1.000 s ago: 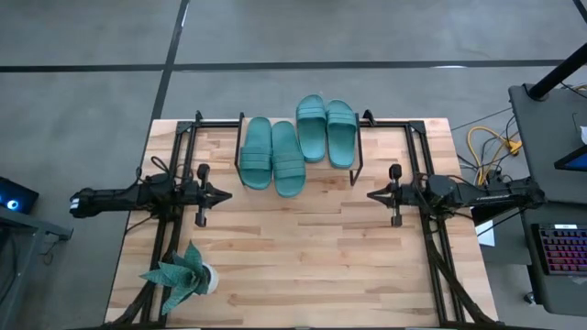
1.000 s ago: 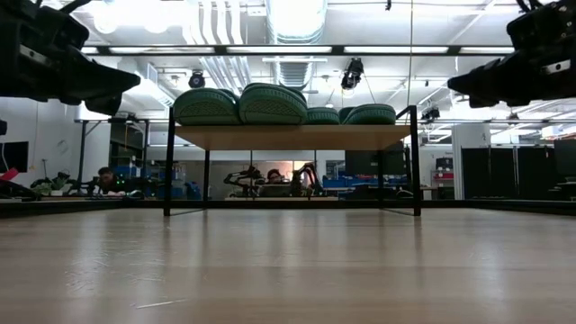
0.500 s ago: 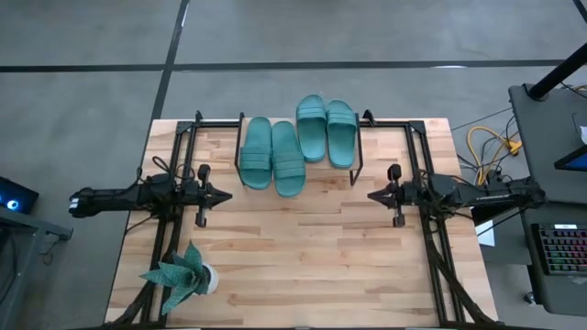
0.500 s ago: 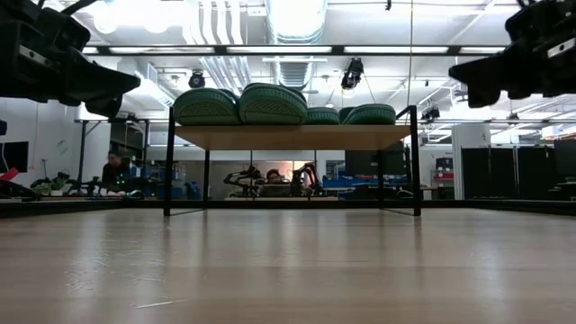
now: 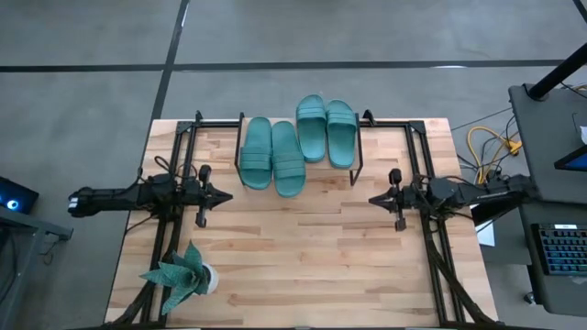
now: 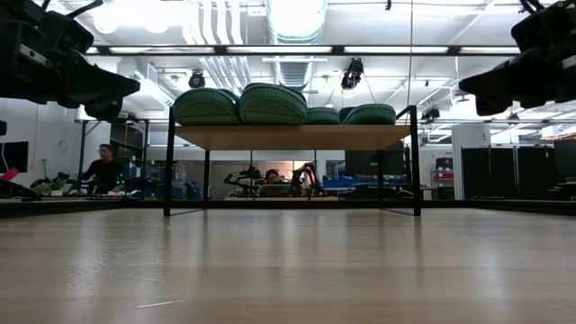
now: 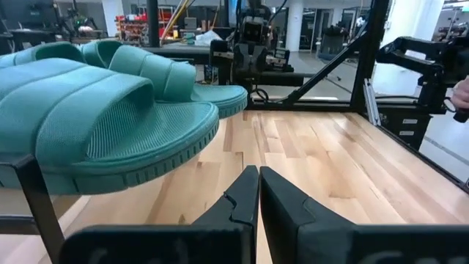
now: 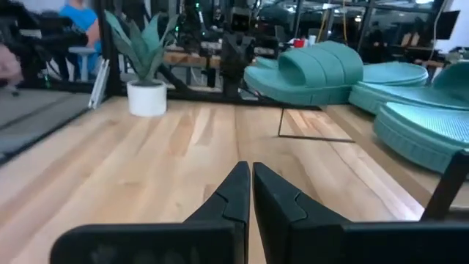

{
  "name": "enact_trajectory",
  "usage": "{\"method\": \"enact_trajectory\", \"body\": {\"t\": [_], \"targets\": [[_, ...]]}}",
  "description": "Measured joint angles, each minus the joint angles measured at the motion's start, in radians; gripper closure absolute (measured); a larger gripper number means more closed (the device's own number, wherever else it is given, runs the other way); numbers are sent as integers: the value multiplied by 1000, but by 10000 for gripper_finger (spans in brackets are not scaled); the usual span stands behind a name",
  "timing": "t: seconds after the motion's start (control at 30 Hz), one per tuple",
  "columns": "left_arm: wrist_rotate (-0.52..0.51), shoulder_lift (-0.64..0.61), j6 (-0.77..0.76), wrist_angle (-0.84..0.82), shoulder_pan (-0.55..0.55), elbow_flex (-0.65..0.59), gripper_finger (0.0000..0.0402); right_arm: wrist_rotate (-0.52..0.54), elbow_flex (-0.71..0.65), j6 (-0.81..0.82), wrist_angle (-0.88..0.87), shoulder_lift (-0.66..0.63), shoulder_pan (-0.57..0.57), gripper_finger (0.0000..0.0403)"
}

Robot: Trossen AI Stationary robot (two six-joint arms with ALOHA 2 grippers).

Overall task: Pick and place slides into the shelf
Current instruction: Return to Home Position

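Fingers pressed together, left gripper hangs just short of the slides, all four on the shelf between both tools. One overhangs the near edge; a careless swing could dislodge it. Right gripper, likewise closed, waits opposite.

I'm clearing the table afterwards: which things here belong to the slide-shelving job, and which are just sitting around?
Job: four teal slides, all on the shelf; left gripper and right gripper, both shut and empty, at the table sides.
Just there: potted plant, near the left arm.
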Motion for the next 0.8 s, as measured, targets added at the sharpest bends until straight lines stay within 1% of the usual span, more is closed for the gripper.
{"method": "enact_trajectory", "body": {"t": [0.13,0.27,0.33,0.5,0.8], "targets": [[0,8,-2,0,0,0,401,7,0,-10,-14,-61,38,394],[0,-2,6,-3,0,2,401,17,0,-46,-13,-93,40,394],[3,-10,-2,-6,0,3,402,32,0,-66,-12,-94,40,394],[67,-26,-26,-9,0,6,401,33,0,-64,-12,-93,40,394],[77,-26,-22,-7,0,6,402,52,0,-61,-9,-93,40,394]]}}
